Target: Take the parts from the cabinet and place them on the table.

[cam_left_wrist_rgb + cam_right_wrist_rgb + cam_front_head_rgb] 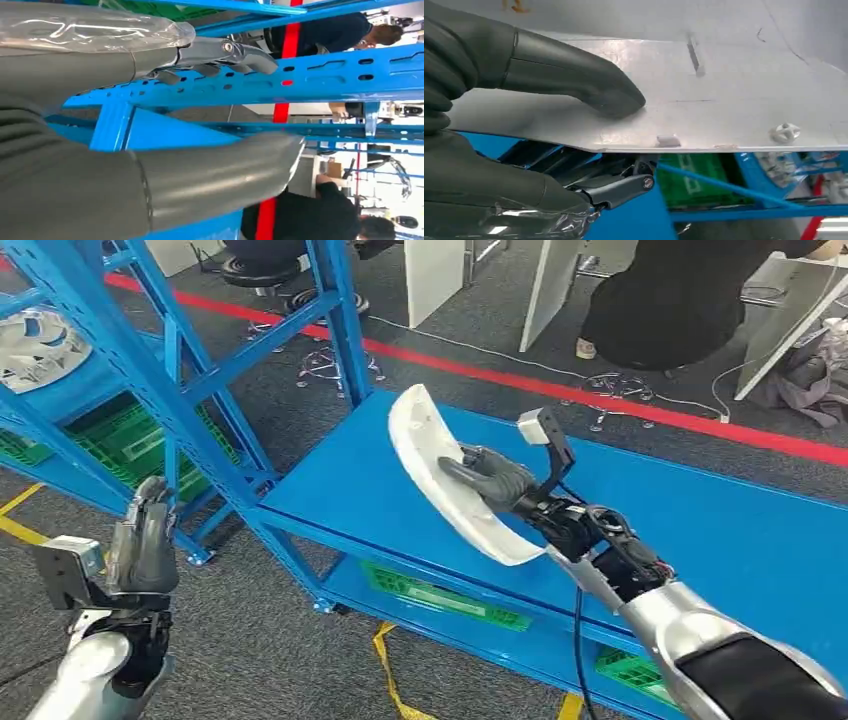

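Note:
My right hand grips a white curved plastic part, thumb on its inner face, and holds it just above the blue table top. In the right wrist view the thumb presses on the pale part, with the other fingers under its edge. My left hand is raised beside the blue cabinet frame, fingers straight and together, holding nothing. Close to the perforated blue upright in the left wrist view are its fingers. Another white part lies on a cabinet shelf at far left.
Green crates sit low in the cabinet, and more green crates lie under the table. A red floor line runs behind the table. A person in black sits beyond it. Yellow tape marks the grey carpet.

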You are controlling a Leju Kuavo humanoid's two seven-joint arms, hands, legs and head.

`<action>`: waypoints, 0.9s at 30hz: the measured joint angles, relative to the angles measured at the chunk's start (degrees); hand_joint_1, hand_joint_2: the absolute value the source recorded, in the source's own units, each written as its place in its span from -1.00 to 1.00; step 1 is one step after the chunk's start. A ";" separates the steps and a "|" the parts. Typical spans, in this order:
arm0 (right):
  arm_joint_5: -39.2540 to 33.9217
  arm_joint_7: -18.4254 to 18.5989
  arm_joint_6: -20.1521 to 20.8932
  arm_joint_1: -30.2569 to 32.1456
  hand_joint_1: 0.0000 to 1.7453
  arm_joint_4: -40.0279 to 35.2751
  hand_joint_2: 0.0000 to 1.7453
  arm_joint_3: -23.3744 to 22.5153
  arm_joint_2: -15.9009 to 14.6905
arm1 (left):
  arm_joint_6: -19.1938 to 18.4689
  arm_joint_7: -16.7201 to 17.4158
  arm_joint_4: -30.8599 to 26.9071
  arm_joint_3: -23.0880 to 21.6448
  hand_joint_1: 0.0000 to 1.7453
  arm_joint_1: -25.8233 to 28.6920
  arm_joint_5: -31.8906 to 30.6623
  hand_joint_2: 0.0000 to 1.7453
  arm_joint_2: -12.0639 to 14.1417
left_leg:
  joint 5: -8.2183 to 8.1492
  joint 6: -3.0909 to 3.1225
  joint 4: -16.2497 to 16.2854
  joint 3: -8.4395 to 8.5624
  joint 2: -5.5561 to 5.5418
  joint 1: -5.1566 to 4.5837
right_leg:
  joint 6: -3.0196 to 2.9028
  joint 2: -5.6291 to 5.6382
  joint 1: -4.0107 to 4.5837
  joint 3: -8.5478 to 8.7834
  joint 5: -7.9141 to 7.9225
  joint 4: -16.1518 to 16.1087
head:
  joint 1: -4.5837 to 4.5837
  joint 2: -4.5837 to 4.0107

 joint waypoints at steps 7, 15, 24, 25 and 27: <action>-3.65 0.92 3.10 3.08 1.00 -11.31 1.00 -0.61 0.00 | -1.33 0.00 0.28 0.04 -1.00 0.04 -0.50 1.00 -0.09 | -0.01 0.00 0.00 -0.01 0.02 0.00 | 0.00 0.04 -0.01 -0.03 0.00 0.00 | 0.00 0.00; -3.93 1.94 2.77 4.66 1.00 -18.90 1.00 -0.61 0.00 | -1.44 -0.70 0.33 0.04 -1.00 0.17 -1.11 1.00 -0.17 | -0.01 0.00 0.00 -0.03 0.01 0.00 | 0.00 0.03 0.00 -0.03 0.00 0.00 | -0.04 0.00; -3.80 2.12 2.29 5.26 1.00 -23.80 1.00 -0.61 0.00 | -1.77 -0.85 0.33 0.07 -1.00 0.48 -1.51 1.00 -0.24 | -0.01 0.00 0.00 -0.04 0.01 0.00 | 0.00 0.02 0.00 -0.04 0.00 0.00 | 0.00 0.00; -3.80 2.12 2.29 5.26 1.00 -23.80 1.00 -0.61 0.00 | -1.77 -0.85 0.33 0.07 -1.00 0.48 -1.51 1.00 -0.24 | -0.01 0.00 0.00 -0.04 0.01 0.00 | 0.00 0.02 0.00 -0.04 0.00 0.00 | 0.00 0.00; -3.80 2.12 2.29 5.27 1.00 -23.90 1.00 -0.61 0.00 | -1.77 -0.85 0.33 0.07 -1.00 0.48 -1.53 1.00 -0.24 | -0.01 0.00 0.00 -0.04 0.01 0.00 | 0.00 0.02 0.00 -0.04 0.00 0.00 | 0.00 0.00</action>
